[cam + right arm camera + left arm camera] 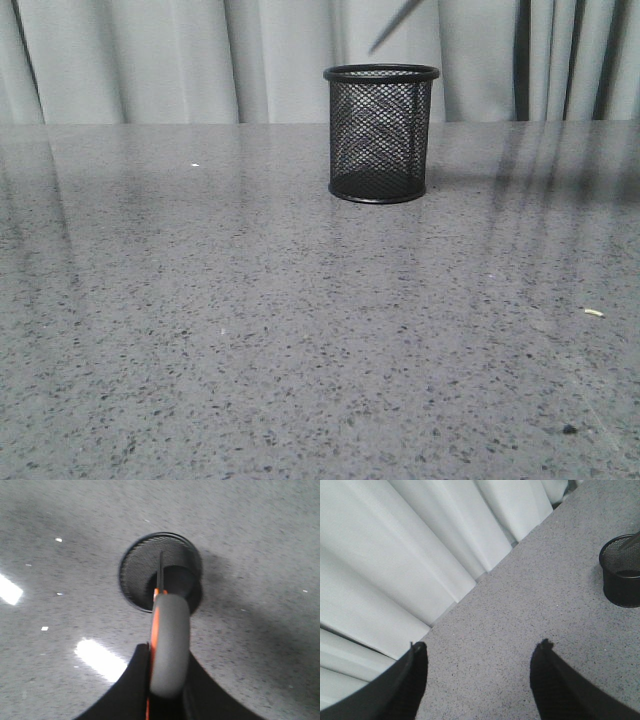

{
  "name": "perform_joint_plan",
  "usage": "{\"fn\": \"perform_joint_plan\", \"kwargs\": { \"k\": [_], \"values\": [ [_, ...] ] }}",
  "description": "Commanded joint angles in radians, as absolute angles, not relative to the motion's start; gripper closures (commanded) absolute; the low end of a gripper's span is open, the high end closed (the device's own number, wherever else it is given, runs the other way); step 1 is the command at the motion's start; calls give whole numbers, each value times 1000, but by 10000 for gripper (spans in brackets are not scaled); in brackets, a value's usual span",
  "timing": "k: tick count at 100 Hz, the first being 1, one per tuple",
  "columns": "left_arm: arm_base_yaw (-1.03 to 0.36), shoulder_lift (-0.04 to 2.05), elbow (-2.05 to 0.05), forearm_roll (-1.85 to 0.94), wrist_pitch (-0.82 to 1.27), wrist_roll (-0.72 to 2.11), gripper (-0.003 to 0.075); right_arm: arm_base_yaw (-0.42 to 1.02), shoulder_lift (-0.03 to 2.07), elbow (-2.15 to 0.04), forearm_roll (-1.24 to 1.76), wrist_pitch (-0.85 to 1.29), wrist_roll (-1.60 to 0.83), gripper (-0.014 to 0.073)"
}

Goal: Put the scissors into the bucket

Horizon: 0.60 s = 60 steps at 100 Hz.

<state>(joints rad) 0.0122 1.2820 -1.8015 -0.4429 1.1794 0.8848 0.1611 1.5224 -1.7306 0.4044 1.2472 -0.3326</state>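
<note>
Broadly, a grey speckled stone-look surface (250, 330) fills the front view from the near edge back to a wall of pale grey-white curtain (150, 60) hanging in vertical folds, with darker gaps between the folds at the far right. Soft streaks of shadow and reflected light run down the surface, and the right wrist view shows bright patches of glare on it. The bucket (381, 133), a black wire-mesh cup with a solid rim and solid base, stands upright toward the far side of the surface, a little right of centre, with the curtain showing through its sides. The scissors (169, 640) are up off the surface, gripped by the right end effector (165, 680), whose dark fingers close on the grey handle with its orange lining; seen from that wrist, the slim blade points down over the bucket's open mouth (160, 570). From the front, only the blade tip (393, 28) shows, slanting down from the top edge toward the rim and not yet inside. The left end effector (477, 655) hangs open above bare surface near the curtain, holding nothing, well apart from the bucket (621, 570). A small pale crumb (594, 313) and a dark speck (569, 429) lie at the near right. No writing or brand mark can be read anywhere.
</note>
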Motion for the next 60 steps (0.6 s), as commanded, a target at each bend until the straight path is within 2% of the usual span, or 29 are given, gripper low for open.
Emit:
{"fn": "perform_joint_plan", "kwargs": {
  "k": [1, 49, 60],
  "values": [
    [16, 1256, -1829, -496, 1114, 872, 302, 180, 1514, -1791, 360, 1288, -300, 639],
    [16, 1256, -1829, -532, 1114, 872, 302, 246, 1615, -1797, 344, 1255, -300, 639],
    [16, 1256, -1829, -532, 1114, 872, 302, 246, 1629, -1797, 344, 1255, -300, 605]
  ]
}}
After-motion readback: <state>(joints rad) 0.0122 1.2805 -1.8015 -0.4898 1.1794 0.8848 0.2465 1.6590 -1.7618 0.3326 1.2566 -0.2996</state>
